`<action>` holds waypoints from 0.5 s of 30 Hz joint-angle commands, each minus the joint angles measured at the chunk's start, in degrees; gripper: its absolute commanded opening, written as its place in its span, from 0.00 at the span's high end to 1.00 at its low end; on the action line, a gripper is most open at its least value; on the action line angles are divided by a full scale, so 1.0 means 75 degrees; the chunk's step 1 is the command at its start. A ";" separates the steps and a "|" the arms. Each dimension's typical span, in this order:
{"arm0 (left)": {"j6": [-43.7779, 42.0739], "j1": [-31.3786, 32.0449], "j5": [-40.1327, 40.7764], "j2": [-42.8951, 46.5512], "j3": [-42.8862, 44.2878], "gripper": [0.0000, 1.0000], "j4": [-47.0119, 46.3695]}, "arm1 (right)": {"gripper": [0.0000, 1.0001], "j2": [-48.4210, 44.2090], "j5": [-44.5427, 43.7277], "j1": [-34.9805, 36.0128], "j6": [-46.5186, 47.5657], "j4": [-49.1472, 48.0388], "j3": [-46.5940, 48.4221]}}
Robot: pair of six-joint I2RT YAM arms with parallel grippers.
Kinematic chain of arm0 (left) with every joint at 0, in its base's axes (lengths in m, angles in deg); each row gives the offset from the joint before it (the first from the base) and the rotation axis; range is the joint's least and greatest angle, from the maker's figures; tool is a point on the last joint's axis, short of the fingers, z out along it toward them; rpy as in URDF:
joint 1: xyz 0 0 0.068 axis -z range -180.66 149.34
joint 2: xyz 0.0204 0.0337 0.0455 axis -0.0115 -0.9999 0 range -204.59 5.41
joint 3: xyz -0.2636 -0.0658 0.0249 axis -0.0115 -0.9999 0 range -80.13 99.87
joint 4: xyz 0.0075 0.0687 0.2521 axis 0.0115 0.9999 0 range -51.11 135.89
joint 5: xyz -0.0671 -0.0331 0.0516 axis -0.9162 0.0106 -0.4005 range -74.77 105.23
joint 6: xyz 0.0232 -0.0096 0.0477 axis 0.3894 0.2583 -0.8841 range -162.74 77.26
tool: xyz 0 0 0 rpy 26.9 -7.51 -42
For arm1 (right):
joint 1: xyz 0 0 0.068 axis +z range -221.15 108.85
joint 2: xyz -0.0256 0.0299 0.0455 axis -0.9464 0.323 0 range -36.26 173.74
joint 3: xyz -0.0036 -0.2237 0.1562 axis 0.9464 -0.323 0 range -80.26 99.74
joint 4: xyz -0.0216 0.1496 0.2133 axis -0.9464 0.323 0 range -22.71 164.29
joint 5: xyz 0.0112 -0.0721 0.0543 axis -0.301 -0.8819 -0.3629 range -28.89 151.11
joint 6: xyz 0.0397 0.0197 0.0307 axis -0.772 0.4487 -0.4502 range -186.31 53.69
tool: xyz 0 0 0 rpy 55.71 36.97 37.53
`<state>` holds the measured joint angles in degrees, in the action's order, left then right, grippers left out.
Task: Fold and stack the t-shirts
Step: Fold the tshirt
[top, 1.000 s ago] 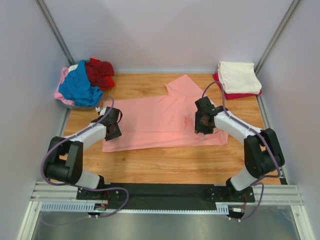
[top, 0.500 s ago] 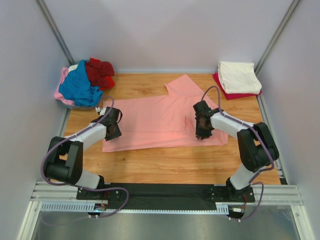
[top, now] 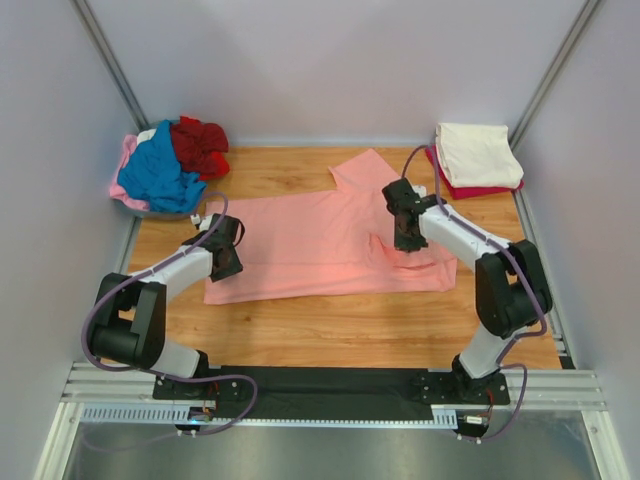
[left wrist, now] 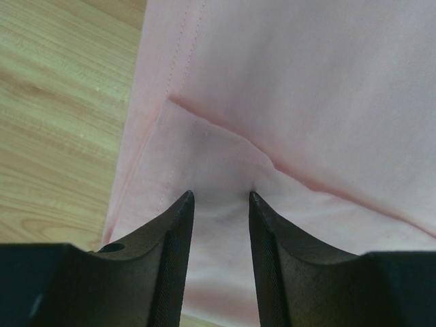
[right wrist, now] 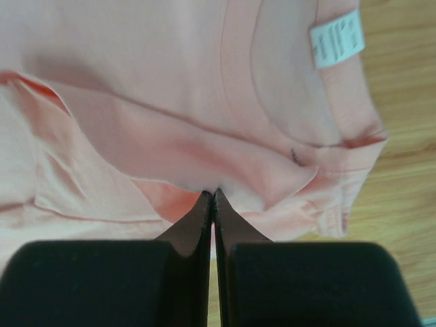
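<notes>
The right fingers (right wrist: pixel 208 208) are pinched together on a fold of the salmon shirt (top: pixel 300 240) beside its collar (right wrist: pixel 235 82). The left fingers (left wrist: pixel 178 218) are parted over the shirt's left edge. It lies spread across the counter (top: pixel 350 330), with loose shirts (top: pixel 165 165) far left and a folded stack (top: pixel 478 155) far right.

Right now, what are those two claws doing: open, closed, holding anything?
Left gripper: open, over the salmon-pink t-shirt.
Right gripper: closed, pinching that t-shirt.

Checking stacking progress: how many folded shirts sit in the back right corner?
2: a cream shirt on top, a red shirt under it with only edges showing. Others could be hidden between. The salmon-pink shirt, pinched by the right gripper, isn't stacked yet.
</notes>
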<state>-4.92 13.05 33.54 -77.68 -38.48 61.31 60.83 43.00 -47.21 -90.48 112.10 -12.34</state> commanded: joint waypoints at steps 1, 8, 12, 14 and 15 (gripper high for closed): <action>0.0113 -0.0059 0.0102 0.0087 0.0130 0.55 -0.0094 | 1.00 0.0516 -0.1077 -0.0052 0.0467 0.0212 0.0844; 0.0066 -0.0059 0.0055 0.0039 0.0177 0.55 -0.0071 | 1.00 0.1781 -0.1744 -0.0403 0.1123 0.0024 0.2122; 0.0043 -0.0059 0.0055 0.0039 0.0177 0.55 -0.0059 | 0.97 0.2474 -0.2108 -0.0544 0.1253 -0.0070 0.2615; 0.0043 -0.0048 0.0032 0.0028 0.0177 0.55 -0.0070 | 0.88 0.2813 -0.2307 -0.0591 0.1265 -0.0128 0.2826; 0.0043 -0.0047 0.0032 0.0051 0.0166 0.55 -0.0059 | 0.82 0.2885 -0.2285 -0.0626 0.1276 -0.0151 0.2943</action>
<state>-4.72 13.05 33.52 -77.68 -38.48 61.33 80.37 30.11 -51.41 -82.46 112.39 6.20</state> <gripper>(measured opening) 0.447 0.108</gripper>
